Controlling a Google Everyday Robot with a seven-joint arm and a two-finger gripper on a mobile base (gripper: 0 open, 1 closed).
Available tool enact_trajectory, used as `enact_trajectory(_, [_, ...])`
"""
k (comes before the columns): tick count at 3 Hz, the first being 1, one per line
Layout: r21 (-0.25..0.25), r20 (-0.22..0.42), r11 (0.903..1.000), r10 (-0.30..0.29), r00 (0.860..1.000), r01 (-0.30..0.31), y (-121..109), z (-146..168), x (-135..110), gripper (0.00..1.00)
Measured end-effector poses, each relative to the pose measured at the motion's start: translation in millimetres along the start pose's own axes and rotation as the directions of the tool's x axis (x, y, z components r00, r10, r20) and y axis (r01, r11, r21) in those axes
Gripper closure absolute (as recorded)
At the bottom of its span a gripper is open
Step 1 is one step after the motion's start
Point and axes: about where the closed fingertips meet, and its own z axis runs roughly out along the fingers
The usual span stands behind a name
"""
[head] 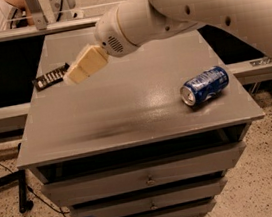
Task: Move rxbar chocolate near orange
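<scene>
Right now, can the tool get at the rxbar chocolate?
Probably yes. The tool is well above the table, nothing visible between it and the rxbar chocolate; the blue can lies well clear across the table.
</scene>
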Motion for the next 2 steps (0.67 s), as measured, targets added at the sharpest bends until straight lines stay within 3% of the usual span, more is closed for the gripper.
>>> enact_trajectory(1, [-0.001, 0.001, 1.0000, 0.001, 1.000, -0.001, 0.2, 0.7, -0.2, 0.00])
enact_trajectory(2, [0.003, -0.077, 0.9993, -0.036, 0.996, 0.036, 0.2, -24.2, 12.7, 0.00])
